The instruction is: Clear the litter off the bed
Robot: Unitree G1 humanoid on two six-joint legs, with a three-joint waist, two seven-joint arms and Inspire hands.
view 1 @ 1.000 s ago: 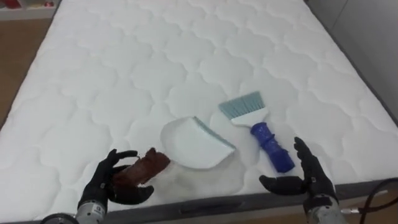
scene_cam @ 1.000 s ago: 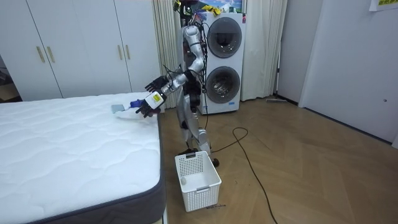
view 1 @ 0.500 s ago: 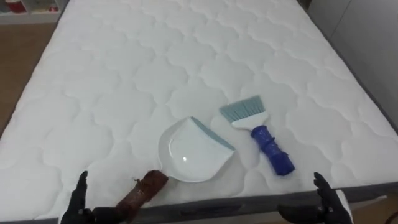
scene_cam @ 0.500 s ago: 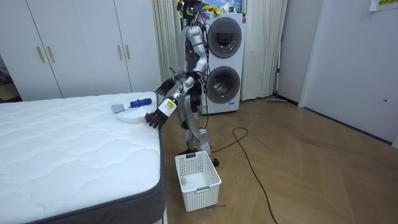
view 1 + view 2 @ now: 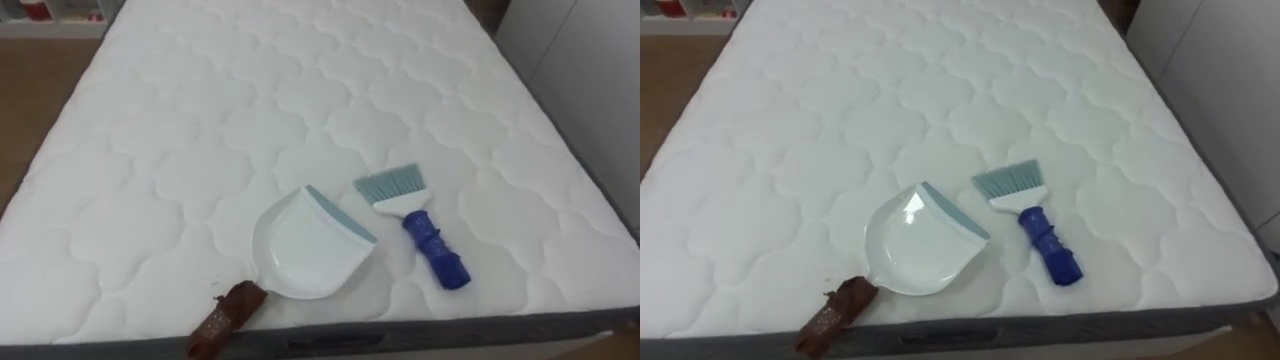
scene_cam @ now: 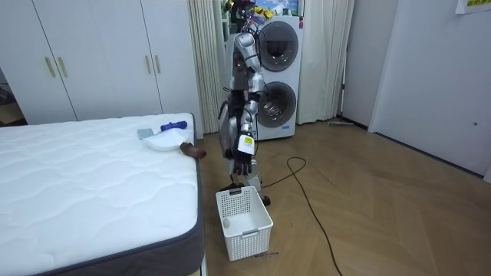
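A white dustpan (image 5: 300, 250) with a pale blue lip lies near the foot edge of the white quilted mattress (image 5: 250, 110). Its brown handle (image 5: 225, 318) juts over the edge on my left. To its right lies a hand brush (image 5: 432, 248) with a blue handle and pale blue bristles, apart from the pan. In the room view the dustpan (image 6: 163, 140) and brush (image 6: 173, 125) sit at the bed's corner. I stand upright just past that corner, arms lowered; my left hand (image 6: 244, 150) hangs beside my thigh, away from both tools.
A white slatted basket (image 6: 244, 223) stands on the wood floor by the bed's foot, close to my feet. Two stacked washing machines (image 6: 275, 73) are behind me, with white wardrobes (image 6: 100, 57) along the wall. A grey frame (image 5: 400, 335) edges the mattress.
Both hands let go beside the dustpan handle and the brush, then dropped out of the eye views. The arms have lowered to my sides. Dustpan and brush stay on the bed.
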